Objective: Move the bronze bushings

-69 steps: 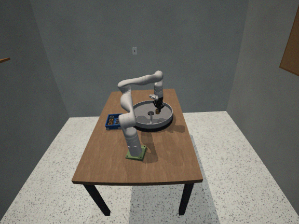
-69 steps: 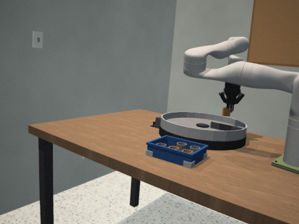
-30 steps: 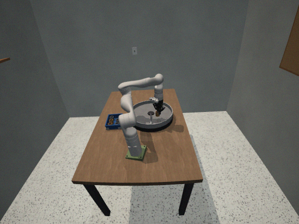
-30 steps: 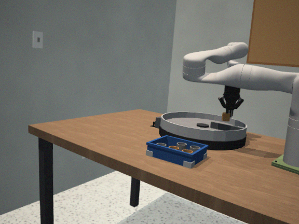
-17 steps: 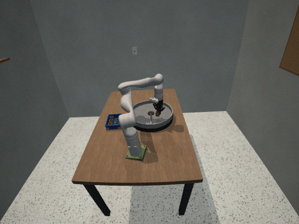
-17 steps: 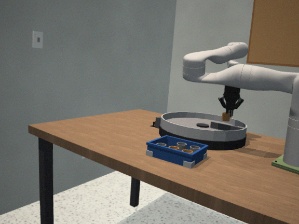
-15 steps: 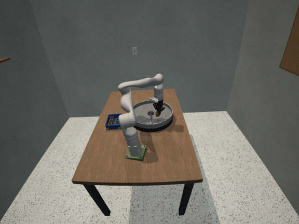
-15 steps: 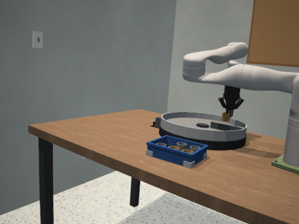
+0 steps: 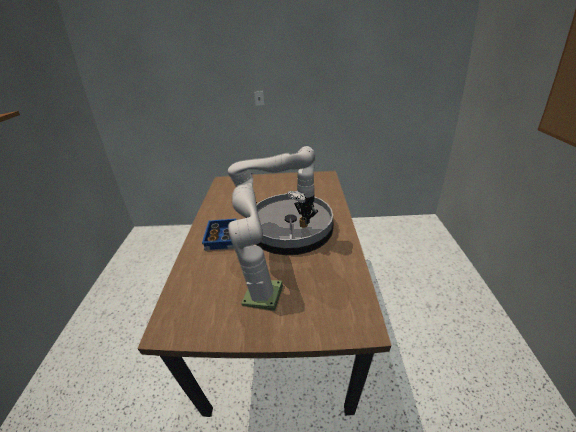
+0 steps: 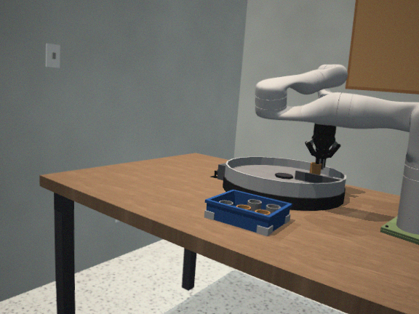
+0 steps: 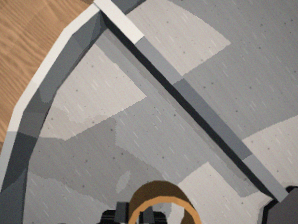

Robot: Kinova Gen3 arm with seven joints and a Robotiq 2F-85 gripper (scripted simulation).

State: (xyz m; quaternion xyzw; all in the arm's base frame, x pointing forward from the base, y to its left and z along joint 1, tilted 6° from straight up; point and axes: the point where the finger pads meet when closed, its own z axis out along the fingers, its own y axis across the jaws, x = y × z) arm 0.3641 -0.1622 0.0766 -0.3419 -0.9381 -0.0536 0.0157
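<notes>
"Gripping anything?"

"Yes, the end effector [image 9: 306, 219] [image 10: 320, 162] [image 11: 133, 213] is clamped on a bronze bushing's wall."

"Where's that bronze bushing [image 9: 303, 223] [image 10: 315, 168] [image 11: 159, 188]?"

"Upright, over the disc [image 9: 274, 212] [image 10: 254, 171] [image 11: 85, 160]; contact beneath, I can't tell."

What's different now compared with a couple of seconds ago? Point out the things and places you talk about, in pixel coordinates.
The gripper [image 9: 306, 221] [image 10: 321, 162] has come down toward the turntable [image 9: 295, 242] [image 10: 284, 185], lowering the bronze bushing [image 9: 303, 223] [image 10: 315, 168] [image 11: 159, 189] in its fingers. Nothing has visibly been picked up or let go: it was already holding that bushing. The blue crate [image 9: 220, 245] [image 10: 238, 217], with two bronze and three steel bushings showing in the exterior view, looks just as it did.
</notes>
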